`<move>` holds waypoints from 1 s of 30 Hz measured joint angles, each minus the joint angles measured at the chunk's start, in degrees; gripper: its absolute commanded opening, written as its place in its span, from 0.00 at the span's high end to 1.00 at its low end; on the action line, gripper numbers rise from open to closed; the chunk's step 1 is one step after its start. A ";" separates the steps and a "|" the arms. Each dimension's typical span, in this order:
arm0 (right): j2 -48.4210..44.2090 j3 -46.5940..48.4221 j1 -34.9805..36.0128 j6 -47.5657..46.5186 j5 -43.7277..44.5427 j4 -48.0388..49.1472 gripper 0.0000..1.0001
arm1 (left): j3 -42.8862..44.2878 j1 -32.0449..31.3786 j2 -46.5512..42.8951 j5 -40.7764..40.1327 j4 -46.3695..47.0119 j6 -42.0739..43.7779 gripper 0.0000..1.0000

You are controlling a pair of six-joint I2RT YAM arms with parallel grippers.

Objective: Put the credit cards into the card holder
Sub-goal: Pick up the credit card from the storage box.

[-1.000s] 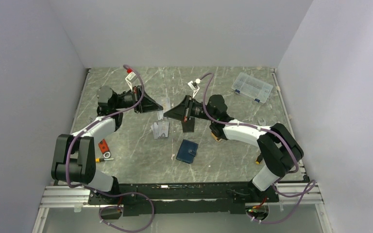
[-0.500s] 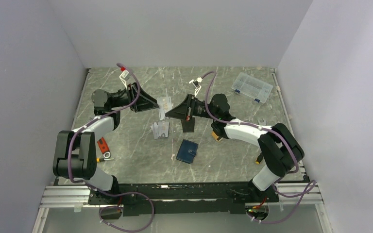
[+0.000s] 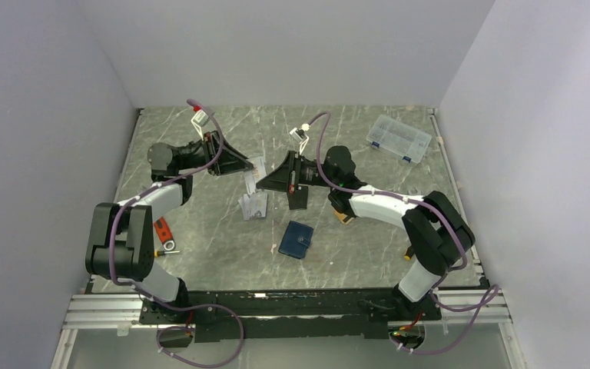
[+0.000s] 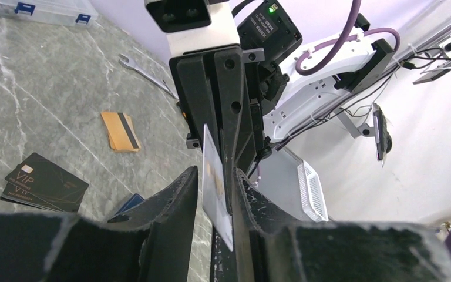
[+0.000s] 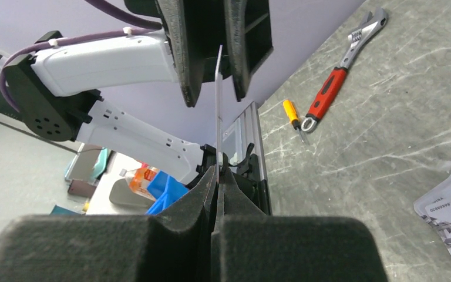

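R hand clamped on thin silver-white plastic card, held edge-up above desk. L hand fingers apart, straddling card's other end. Navy-blue folding card holder lies on grey marble desk, nearer arm bases.

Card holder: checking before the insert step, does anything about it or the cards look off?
The card holder lies closed on the table, while a silver card is in mid-air, clamped edge-on by the right gripper, with the left gripper straddling it, jaws apart. No card can go in until the holder is opened.
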 measured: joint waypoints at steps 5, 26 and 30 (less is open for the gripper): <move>0.33 0.85 0.09 -1.46 -0.22 -2.40 1.00 | 0.26 0.00 -2.56 -0.37 -6.12 4.96 0.83; -3.80 -2.14 -2.34 -2.05 2.16 -2.67 1.00 | 0.50 1.31 -6.05 0.63 -20.94 16.20 0.68; -3.80 -2.16 -2.64 -2.03 2.99 -2.67 1.00 | 0.33 1.49 -6.08 0.63 -20.96 16.35 0.66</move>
